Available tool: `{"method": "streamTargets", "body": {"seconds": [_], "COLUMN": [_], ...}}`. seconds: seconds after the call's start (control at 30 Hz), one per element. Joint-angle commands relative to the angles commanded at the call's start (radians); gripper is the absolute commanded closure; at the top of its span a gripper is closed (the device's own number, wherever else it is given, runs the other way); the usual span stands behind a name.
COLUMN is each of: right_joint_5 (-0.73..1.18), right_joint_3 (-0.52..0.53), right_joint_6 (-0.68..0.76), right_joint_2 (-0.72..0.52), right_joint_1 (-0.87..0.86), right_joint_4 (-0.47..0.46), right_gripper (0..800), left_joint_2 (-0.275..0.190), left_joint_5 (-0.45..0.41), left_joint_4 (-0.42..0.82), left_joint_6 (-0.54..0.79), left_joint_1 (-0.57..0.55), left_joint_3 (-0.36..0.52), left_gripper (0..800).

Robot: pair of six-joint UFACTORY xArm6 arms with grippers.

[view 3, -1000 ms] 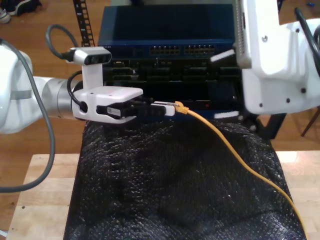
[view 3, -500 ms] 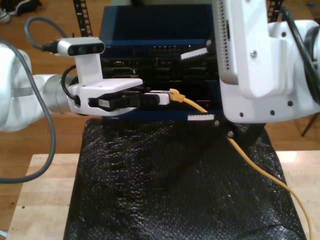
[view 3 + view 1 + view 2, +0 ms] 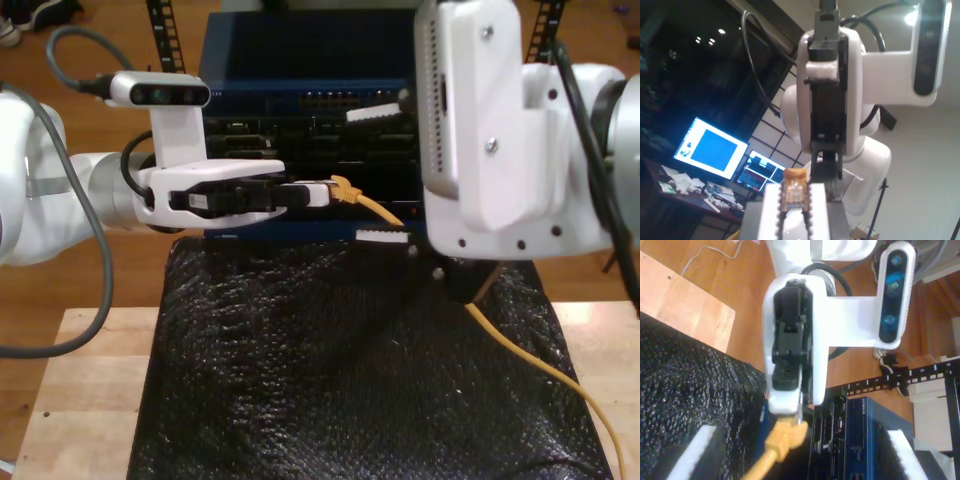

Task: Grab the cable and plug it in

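Wooden flooring runs behind a pale wooden table [image 3: 90, 380] in the exterior view. A black, bubbly textured mat [image 3: 350, 370] is draped over the table, and a dark blue rack of network gear with rows of ports [image 3: 300, 60] stands at top centre.

Over the last second my second gripper [image 3: 385, 175] has swung in from the exterior view's right and now bulks large in the right half. Its white pads are spread wide and hold nothing. My first gripper [image 3: 318, 193], reaching in from the exterior view's left, has lifted from mat level to the height of the rack's face. It is clamped on the tip of the thin yellow-orange network cable [image 3: 375, 210].

I read this as a handover or regrip being set up before insertion. The cable is not yet in any port.

From the grip, the cable sags down to the right, passes behind my second arm and trails off the lower right corner. Its small plug [image 3: 794, 192] sits pinched between my first gripper's serrated pads, and its orange boot [image 3: 782, 437] pokes out beyond them.
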Motion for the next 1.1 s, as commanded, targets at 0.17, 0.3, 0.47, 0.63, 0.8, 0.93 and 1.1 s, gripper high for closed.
{"method": "streamTargets", "body": {"seconds": [0.17,0.3,0.47,0.63,0.8,0.93,1.1], "right_joint_5": [-0.018,-0.052,-0.066,-0.066,-0.066,-0.066,-0.066], "right_joint_3": [0.009,0.025,0.026,0.032,0.034,0.037,0.040], "right_joint_6": [-0.002,0.000,0.003,0.005,0.005,0.005,0.005], "right_joint_2": [0.003,0.003,0.006,0.008,0.012,0.014,0.017], "right_joint_1": [0.000,0.002,0.003,0.003,0.014,0.026,0.026], "right_joint_4": [0.000,0.000,0.000,0.000,0.000,0.000,0.000], "right_gripper": [105,204,318,354,374,381,392], "left_joint_2": [0.003,0.003,0.005,0.008,0.014,0.017,0.017], "left_joint_5": [0.017,0.028,0.029,0.029,0.029,0.029,0.031], "left_joint_4": [0.000,0.000,0.000,0.000,0.000,0.000,0.000], "left_joint_6": [-0.002,-0.002,-0.026,-0.044,-0.081,-0.104,-0.124], "left_joint_1": [0.000,0.000,0.000,0.000,0.000,0.000,0.000], "left_joint_3": [0.000,0.000,0.005,0.005,0.003,0.003,0.003], "left_gripper": [798,798,798,797,797,795,794]}}
